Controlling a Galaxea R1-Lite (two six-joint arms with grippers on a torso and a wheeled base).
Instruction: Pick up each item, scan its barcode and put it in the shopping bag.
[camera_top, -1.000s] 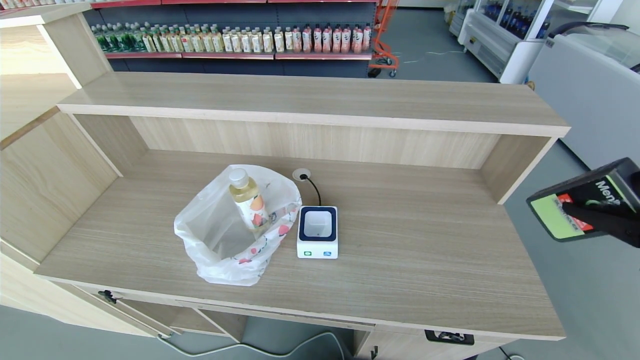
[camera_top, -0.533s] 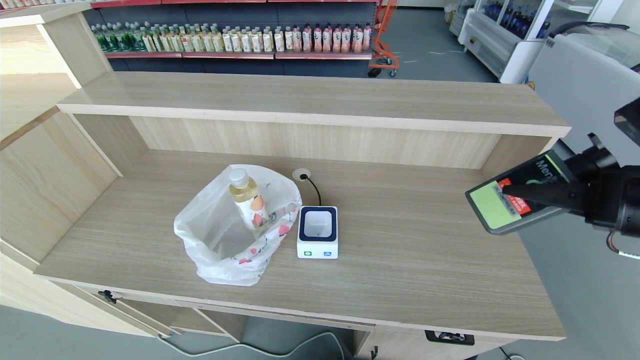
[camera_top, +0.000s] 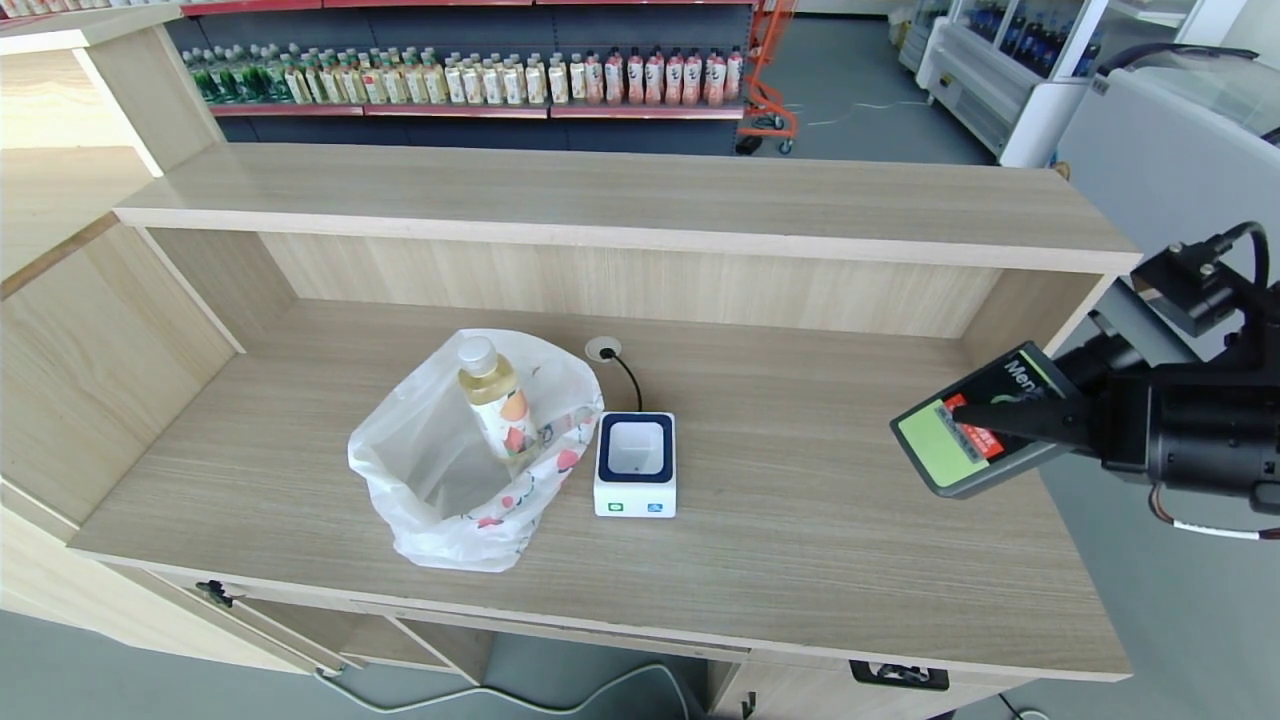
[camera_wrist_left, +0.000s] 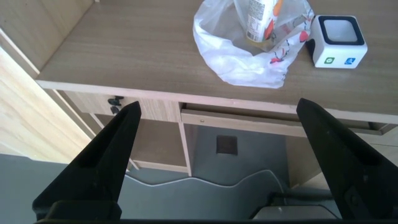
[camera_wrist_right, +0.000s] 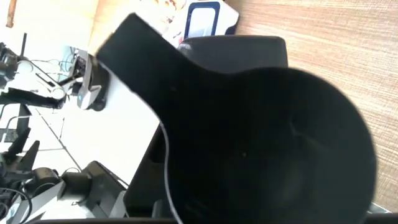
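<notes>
the right gripper (camera_top: 985, 425) holds a dark box (camera_top: 935, 448) with a green and red label, pinching it. one finger (camera_top: 1010, 415) lies across the label side and the other is hidden under the box. the box hangs tilted above the right end of the counter (camera_top: 800, 540), well apart from the scanner (camera_top: 635, 465). the white scanner sits near the middle of the counter, window up, with a black cable (camera_top: 628, 380) running back to a hole in the top. just beside it, on the robot's left, stands the open plastic shopping bag (camera_top: 420, 480); i cannot tell whether the two touch. a bottle (camera_top: 492, 400) of yellowish drink leans inside the bag, its cap above the rim. the left gripper (camera_wrist_left: 217, 109) hangs out in front of the counter's front edge, its fingers (camera_wrist_left: 102, 168) spread wide and holding nothing. behind the counter a shelf (camera_top: 470, 110) carries rows of drinks.
</notes>
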